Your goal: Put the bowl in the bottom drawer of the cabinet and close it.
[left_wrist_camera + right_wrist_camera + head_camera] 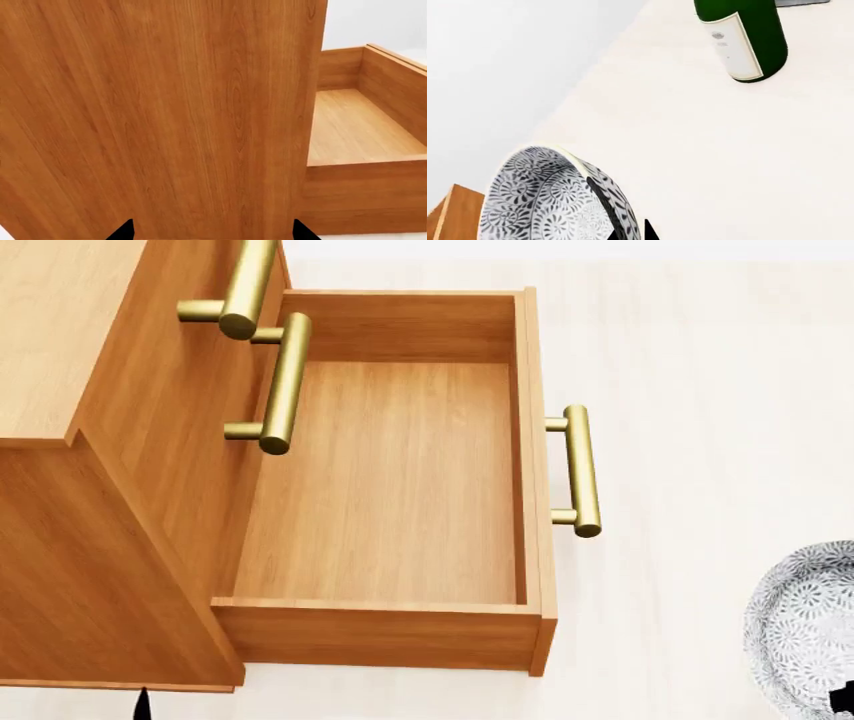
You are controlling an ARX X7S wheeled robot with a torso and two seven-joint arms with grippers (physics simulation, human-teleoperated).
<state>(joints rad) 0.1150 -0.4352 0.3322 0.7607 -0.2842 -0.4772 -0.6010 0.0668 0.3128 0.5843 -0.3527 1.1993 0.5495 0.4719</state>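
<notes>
Gripping the patterned bowl [554, 200] by its rim, right claw [627, 232] pinches thin, rigid, slick, likely brittle ware; left claw's [212, 234] state unclear beside the cabinet [160, 115].

Left gripper: your black two-fingered left gripper [213, 234] has its jaws spread wide, with nothing between the two pointed tips.
Left arm in the head view: only one dark fingertip [143, 704] shows at the lower edge.
Right gripper: your black right gripper [627, 226] is closed across the wall of the small blue-grey patterned bowl [540, 200], one finger [602, 197] inside and one outside.
Right arm in the head view: only a black sliver shows at the lower right corner.
</notes>
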